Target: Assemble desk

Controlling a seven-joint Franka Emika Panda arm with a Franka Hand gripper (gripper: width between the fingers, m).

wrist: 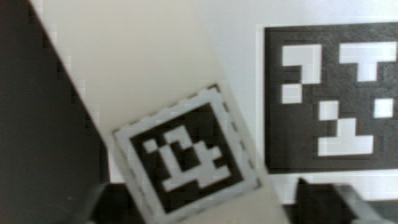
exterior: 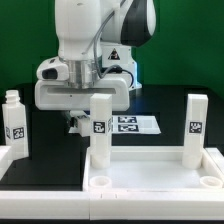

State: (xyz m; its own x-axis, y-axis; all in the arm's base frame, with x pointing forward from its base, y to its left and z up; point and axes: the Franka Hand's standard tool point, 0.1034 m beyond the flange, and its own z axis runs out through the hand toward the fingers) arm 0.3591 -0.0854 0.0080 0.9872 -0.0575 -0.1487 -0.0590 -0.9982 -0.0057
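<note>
- I judge this is the pick of another leg - my fingers [wrist: 342, 200] hang low behind the desk top [exterior: 150, 175], beside the marker board [exterior: 135, 124].
- A tagged piece [wrist: 187, 165] lies between them; whether they pinch it, I cannot tell.
- Two legs [exterior: 100, 128] stand socketed.
- Next: brief grip, then release.
- Only square tags - no readable writing.

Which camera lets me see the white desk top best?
The exterior view. It shows the desk top as a rimmed tray, nearly all of it in the picture, with legs standing upright at its far corners. The wrist view shows only black-and-white tags very close up, and I cannot make out the top there.
</note>
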